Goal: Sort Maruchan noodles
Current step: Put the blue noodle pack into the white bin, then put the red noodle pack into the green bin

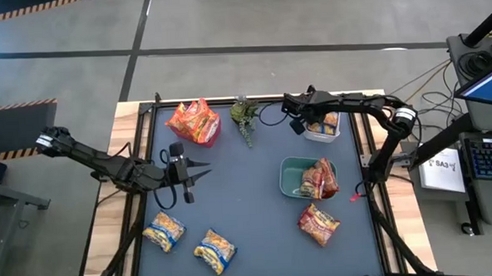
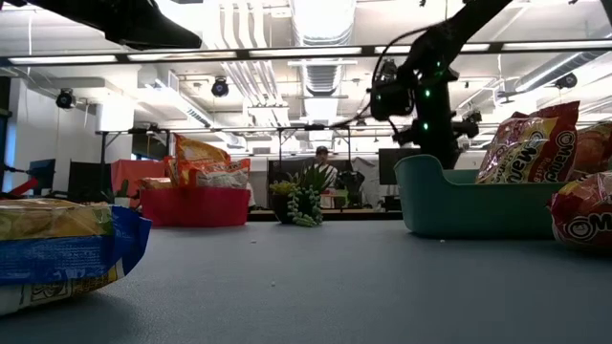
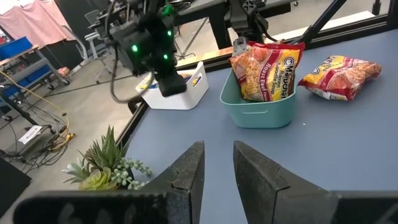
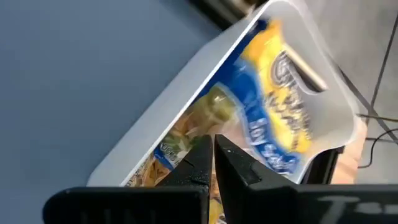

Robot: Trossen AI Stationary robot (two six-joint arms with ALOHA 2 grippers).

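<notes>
I have the right pincer (image 1: pixel 297 122) over the white bin (image 1: pixel 332 134) at the far right of the worktop (image 1: pixel 249 204), fingers together and empty, a yellow-and-blue packet (image 4: pixel 273 124) lying in the bin below it. So I judge that a drop is done. My left pincer (image 1: pixel 199 169) hovers over the left side of the worktop, fingers slightly apart, holding nothing. Orange packets fill the red bin (image 1: pixel 208 136); red ones stand in the teal bin (image 1: pixel 293 177). Loose: 2 yellow packets (image 1: pixel 164 230) near-left, 1 red packet (image 1: pixel 319 222) by the teal bin. Next I'd lower the left pincer onto a yellow packet, opening wider first.
</notes>
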